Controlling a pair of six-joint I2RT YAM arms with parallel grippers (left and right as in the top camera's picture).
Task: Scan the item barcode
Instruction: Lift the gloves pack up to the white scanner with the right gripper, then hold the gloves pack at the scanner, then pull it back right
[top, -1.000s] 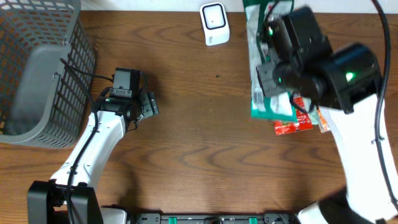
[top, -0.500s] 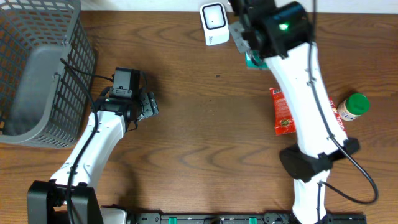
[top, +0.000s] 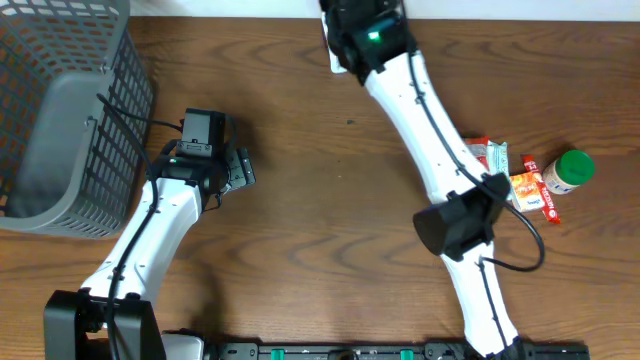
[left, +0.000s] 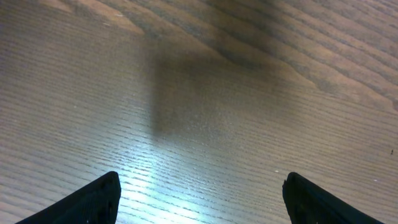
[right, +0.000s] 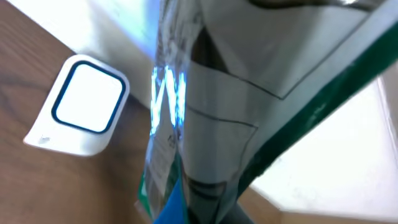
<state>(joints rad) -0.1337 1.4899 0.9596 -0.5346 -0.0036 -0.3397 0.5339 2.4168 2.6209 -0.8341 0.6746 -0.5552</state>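
My right gripper (right: 208, 214) is shut on a clear, white and green packet (right: 249, 93), the item, which hangs large across the right wrist view. The fingertips show at the bottom edge, closed on the packet. Just left of it, the white barcode scanner (right: 84, 106) with its dark-rimmed window lies on the table. From overhead, the right arm reaches to the back edge and covers the packet and most of the scanner (top: 334, 64). Over bare wood at the left, my left gripper (top: 236, 170) stands open, its two black fingertips (left: 93, 202) wide apart with nothing between them.
A grey mesh basket (top: 70, 120) stands at the back left. On the right of the table lie a red packet (top: 480, 150), an orange packet (top: 527, 190) and a green-capped bottle (top: 565, 170). A white wall runs behind the table's back edge.
The right arm has swung from the right side to the back middle, carrying the packet over to the scanner and uncovering the items on the right. The left arm has not moved.
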